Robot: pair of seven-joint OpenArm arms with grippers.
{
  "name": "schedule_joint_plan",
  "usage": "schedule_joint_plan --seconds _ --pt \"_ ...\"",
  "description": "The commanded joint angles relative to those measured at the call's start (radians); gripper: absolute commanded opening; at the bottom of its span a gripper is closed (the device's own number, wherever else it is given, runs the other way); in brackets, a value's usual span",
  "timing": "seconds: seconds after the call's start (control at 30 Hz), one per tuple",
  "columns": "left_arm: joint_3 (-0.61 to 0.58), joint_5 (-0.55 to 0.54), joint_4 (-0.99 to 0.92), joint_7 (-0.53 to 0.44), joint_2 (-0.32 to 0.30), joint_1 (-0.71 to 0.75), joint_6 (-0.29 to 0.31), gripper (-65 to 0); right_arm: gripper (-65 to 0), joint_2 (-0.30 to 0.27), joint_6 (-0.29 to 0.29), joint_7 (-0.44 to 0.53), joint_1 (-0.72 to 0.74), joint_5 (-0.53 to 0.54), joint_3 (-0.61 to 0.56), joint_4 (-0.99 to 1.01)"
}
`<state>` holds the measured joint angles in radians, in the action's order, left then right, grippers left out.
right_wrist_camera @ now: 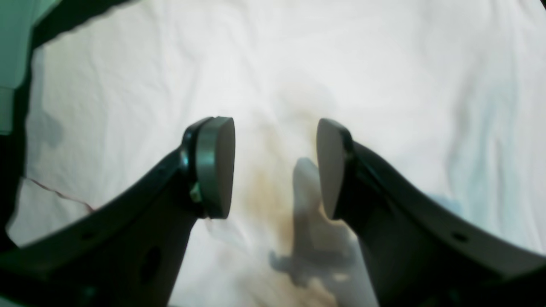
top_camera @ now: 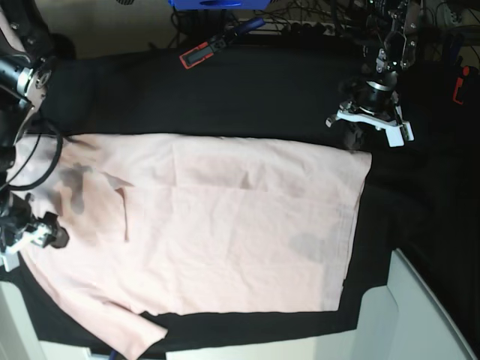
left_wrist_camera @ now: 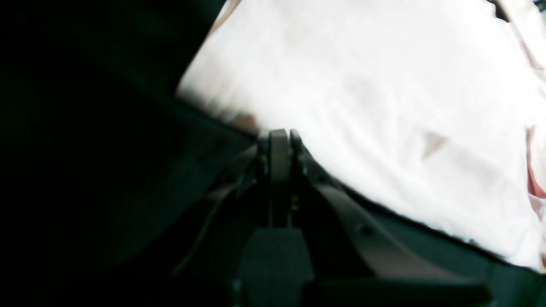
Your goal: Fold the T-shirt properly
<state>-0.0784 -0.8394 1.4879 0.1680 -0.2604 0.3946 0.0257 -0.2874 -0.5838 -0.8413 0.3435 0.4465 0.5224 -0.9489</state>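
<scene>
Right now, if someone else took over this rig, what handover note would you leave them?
Left hand: shut at the T-shirt corner on the base view's upper right; whether it grips cloth cannot be told.
Right hand: open, hovering over the shirt, holding nothing.
The shirt lies spread nearly flat on the black table cloth, one sleeve by the right arm.
Done: shirt laid out; far side folded in, with its sleeve.
Left: the remaining folds, near sleeve in, then the body over.
</scene>
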Motion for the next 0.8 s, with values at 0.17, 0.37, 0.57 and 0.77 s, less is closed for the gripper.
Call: schedule_joint_plan --seconds 0.17,0.37,0.57,0.77 --pt "0.013 -0.002 0.049 -0.018 -0.029 0.036 0.003 -50.2 -32.4 -0.002 -0.005 -0.083 -0.143 0.054 0.215 -0.247" --pt "0.009 -0.002 0.056 -0.022 -0.027 0.045 0.003 -40.8 -7.5 -0.003 -0.005 -0.217 -0.248 0.262 0.44 -0.272" --pt "0.013 -0.002 0.058 -0.023 -0.026 0.045 0.003 -40.8 -0.4 0.021 0.0 -0.209 -0.3 0.372 0.618 -0.149" --pt "0.015 -0.002 0.058 -0.025 -0.026 0.046 0.003 -40.8 -0.3 0.006 0.0 -0.184 -0.297 0.366 0.618 0.021"
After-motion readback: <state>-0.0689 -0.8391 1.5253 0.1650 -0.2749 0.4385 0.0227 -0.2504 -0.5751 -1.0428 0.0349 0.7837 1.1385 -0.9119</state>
